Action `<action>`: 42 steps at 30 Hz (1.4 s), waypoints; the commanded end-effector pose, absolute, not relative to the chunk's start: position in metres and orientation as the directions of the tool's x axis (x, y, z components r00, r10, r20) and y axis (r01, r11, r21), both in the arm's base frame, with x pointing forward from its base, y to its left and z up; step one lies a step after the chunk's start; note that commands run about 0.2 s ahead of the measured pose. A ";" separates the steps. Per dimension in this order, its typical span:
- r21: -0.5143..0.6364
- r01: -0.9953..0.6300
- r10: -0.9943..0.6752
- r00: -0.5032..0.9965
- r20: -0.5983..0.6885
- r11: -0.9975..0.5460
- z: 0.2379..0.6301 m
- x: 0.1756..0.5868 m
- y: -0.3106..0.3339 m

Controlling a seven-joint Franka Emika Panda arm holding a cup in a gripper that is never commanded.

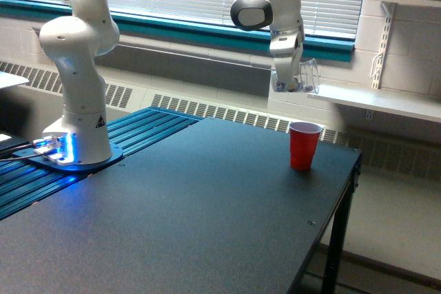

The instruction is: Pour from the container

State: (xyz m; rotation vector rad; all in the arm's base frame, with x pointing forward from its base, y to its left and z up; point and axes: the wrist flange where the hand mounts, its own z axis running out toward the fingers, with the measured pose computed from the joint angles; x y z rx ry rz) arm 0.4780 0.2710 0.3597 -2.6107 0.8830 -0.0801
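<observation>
The clear plastic cup (307,76) is seen clamped in the gripper (295,82), held tipped on its side in the air above and slightly toward the exterior view's left of the red cup (304,145), which is stood on the dark table (179,211) near its far corner.

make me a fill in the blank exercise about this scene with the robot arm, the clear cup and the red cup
1. The gripper holds a small clear plastic cup up in the ____.
2. The opaque red plastic cup stands upright on the ____ table.
3. The clear cup is ____ than the red cup.
4. The window behind the arm is covered by white ____.

Missing words: air; black; higher; blinds
</observation>
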 end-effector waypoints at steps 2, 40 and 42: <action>-0.397 -0.614 -0.625 0.772 -0.119 -0.683 0.369 0.469 0.298; -0.344 -0.847 -0.754 0.523 -0.397 -0.406 0.361 0.470 0.305; -0.333 -0.850 -0.754 0.520 -0.402 -0.409 0.358 0.468 0.305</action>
